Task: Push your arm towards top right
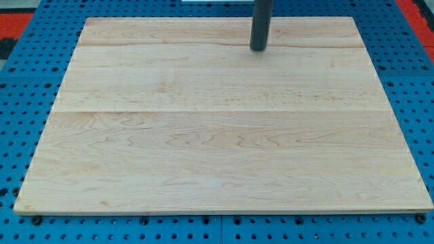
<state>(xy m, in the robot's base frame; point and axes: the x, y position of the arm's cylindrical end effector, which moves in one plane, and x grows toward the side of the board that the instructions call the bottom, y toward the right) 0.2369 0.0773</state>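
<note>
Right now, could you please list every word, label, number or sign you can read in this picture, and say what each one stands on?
There are none to read.
The wooden board shows only bare wood grain, with no blocks on it.
My tip and its dark rod carry no marking.
The blue perforated surface around the board has holes only, no print.

My tip (258, 49) ends a plain, straight rod of dark grey, nearly black, round in section like a pipe. A soft pale sheen runs lengthwise down its side. Its surface shows no markings, screws or cables, and its lower end is cut blunt and flat.
</note>
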